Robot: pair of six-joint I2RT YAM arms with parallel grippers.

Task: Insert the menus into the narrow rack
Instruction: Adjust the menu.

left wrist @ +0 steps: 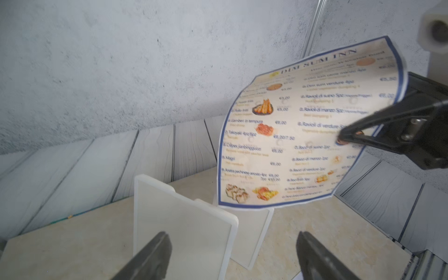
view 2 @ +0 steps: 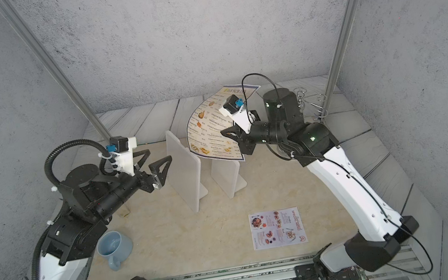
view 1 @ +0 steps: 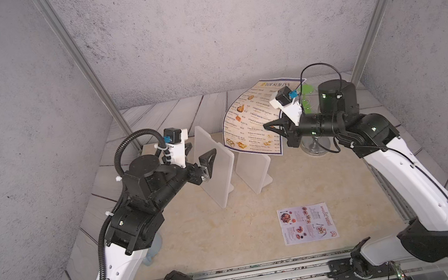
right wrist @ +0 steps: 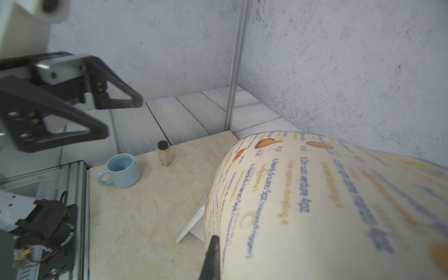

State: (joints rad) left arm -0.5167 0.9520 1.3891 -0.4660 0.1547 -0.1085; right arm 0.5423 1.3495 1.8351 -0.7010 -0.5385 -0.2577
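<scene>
Right end effector [view 1: 265, 126]: pinches the big menu [view 1: 244, 119] by one edge, over the rack [view 1: 253, 172], likely aiming for the slot.
Left end effector [view 2: 159, 154]: spread, empty, beside the rack.
Small menu [view 1: 307, 223]: flat on the counter [view 1: 202, 241].

The DIM SUM INN menu [view 1: 250, 124] is thin matt paper, limp enough to curl. The SPECIAL MENU [view 1: 307, 223], in front of the rack, is printed paper too. The rack [view 1: 223, 183] is frosted white plastic, smooth and matt. Beneath it the tabletop [view 1: 202, 241] looks like cream marble, smooth with a faint sheen. The mug [view 2: 113, 248], left of the rack, is glossy pale-blue ceramic. The left tool [view 1: 202, 148] is matt black plastic. Behind the rack, the wall [view 1: 199, 29] is rough, grey and concrete-like.
</scene>
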